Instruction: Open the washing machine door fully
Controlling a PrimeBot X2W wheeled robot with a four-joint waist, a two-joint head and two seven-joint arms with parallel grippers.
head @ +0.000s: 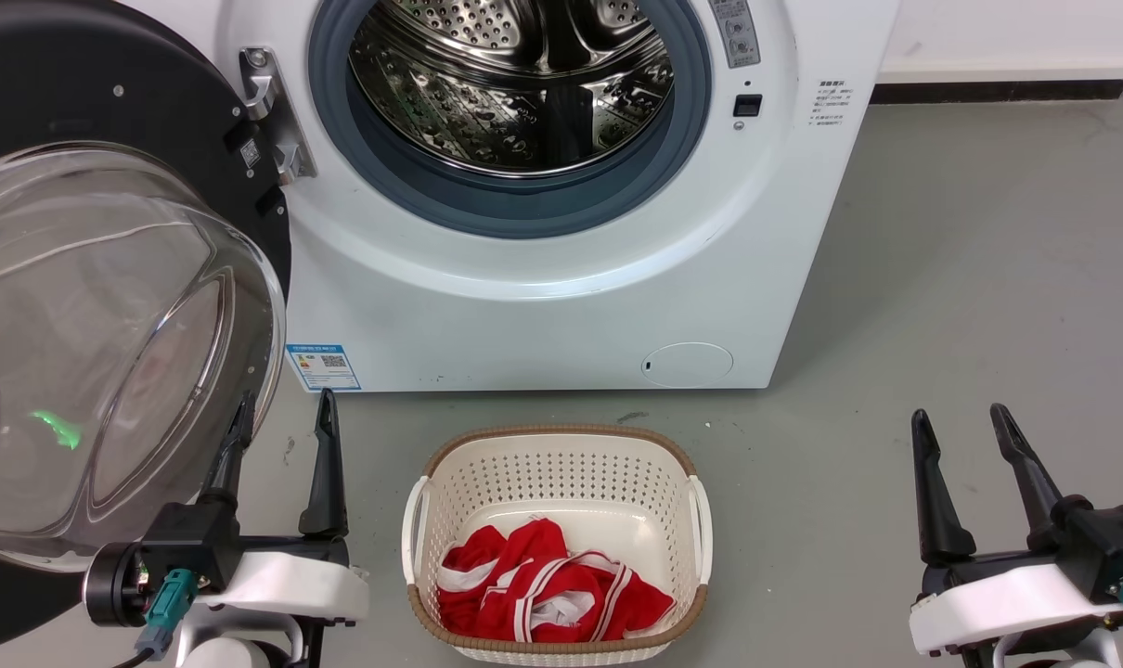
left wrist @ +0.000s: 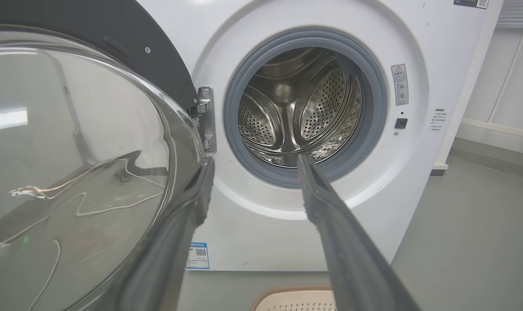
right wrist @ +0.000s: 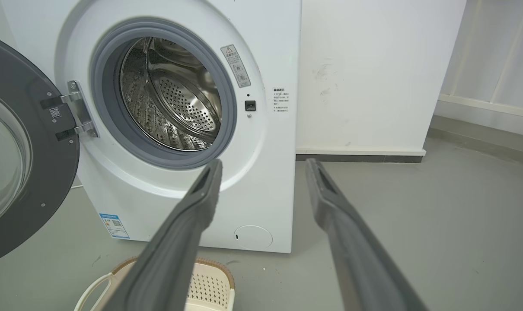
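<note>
While jaws gape, left gripper (head: 285,401) flanks door (head: 107,325).

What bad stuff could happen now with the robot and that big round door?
1. The left claw is open right next to the washing machine door. One finger looks very close to the glass bowl, so a clumsy move might knock or scratch it.
2. The basket sits on the floor in front of the washing machine. If the robot rolls forward, it might bump it.
</note>
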